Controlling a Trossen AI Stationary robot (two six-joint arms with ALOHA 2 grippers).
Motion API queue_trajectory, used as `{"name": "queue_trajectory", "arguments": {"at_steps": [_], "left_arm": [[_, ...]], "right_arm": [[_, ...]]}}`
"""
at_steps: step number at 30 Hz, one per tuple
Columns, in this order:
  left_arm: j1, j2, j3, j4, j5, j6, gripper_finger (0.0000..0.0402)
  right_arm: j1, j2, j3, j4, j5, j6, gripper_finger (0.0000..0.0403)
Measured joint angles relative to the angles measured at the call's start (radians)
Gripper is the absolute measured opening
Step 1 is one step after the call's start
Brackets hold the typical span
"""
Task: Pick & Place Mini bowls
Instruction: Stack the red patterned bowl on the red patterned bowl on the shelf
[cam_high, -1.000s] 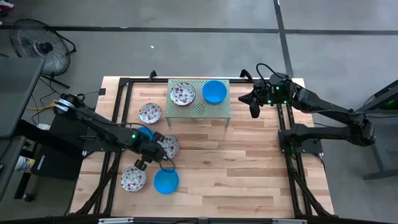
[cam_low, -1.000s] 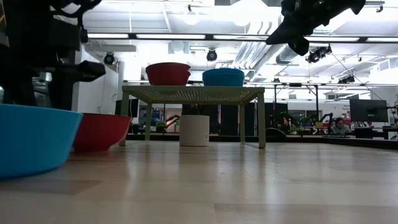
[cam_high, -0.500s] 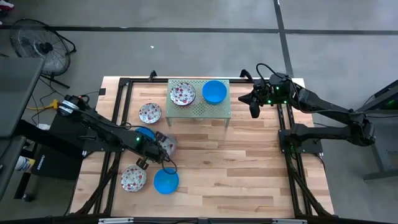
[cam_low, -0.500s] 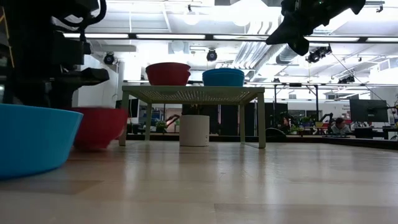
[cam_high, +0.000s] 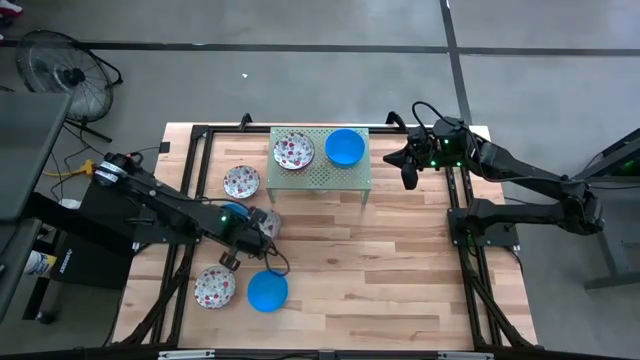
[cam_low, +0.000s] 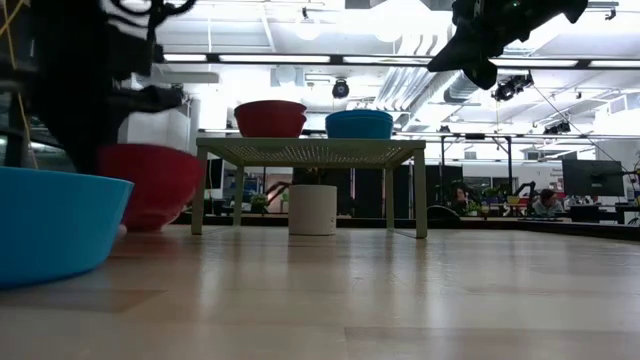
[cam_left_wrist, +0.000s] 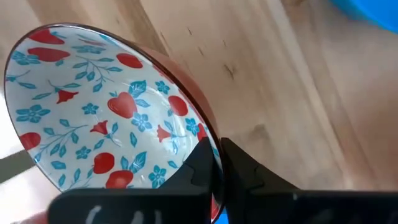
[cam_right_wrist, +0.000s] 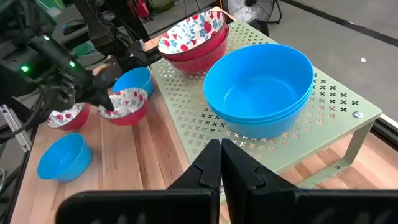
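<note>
Lifted off the table (cam_high: 400, 250) since a second ago: floral mini bowl (cam_left_wrist: 106, 112), clamped by its rim in left gripper (cam_left_wrist: 217, 163), tilted, beside blue mini bowl (cam_high: 233, 213). Right gripper (cam_right_wrist: 220, 163) closed, empty, above rack (cam_right_wrist: 336, 99).

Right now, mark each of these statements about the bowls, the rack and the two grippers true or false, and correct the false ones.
1. The left gripper is shut on the rim of a floral bowl. True.
2. The green rack holds only blue bowls. False: a floral stack and a blue stack sit on it side by side.
3. The right gripper holds a blue bowl. False: it is shut on nothing, hanging beside the rack.
4. A blue bowl on the table lies beside a floral bowl on the table. True.
5. The held bowl lies flat on the wood. False: the low view shows it tilted and lifted.
</note>
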Motion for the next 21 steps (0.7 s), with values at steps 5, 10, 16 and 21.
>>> {"name": "queue_trajectory", "arguments": {"at_steps": [5,10,16,21], "left_arm": [[-0.004,0.000,0.143,-0.142,0.013,0.013,0.0004],[-0.004,-0.001,0.363,-0.326,-0.077,0.047,0.0004],[0.096,-0.003,0.598,-0.484,-0.237,0.166,0.0004],[0.261,-0.003,0.682,-0.472,-0.253,0.361,0.0004]], "right_arm": [[0.000,0.000,0.000,0.000,0.001,0.000,0.0000],[0.000,0.000,0.000,0.000,0.002,0.030,0.0000],[0.000,0.000,0.000,0.000,0.004,0.056,0.0000],[0.000,0.000,0.000,0.000,0.004,0.055,0.0000]]}}
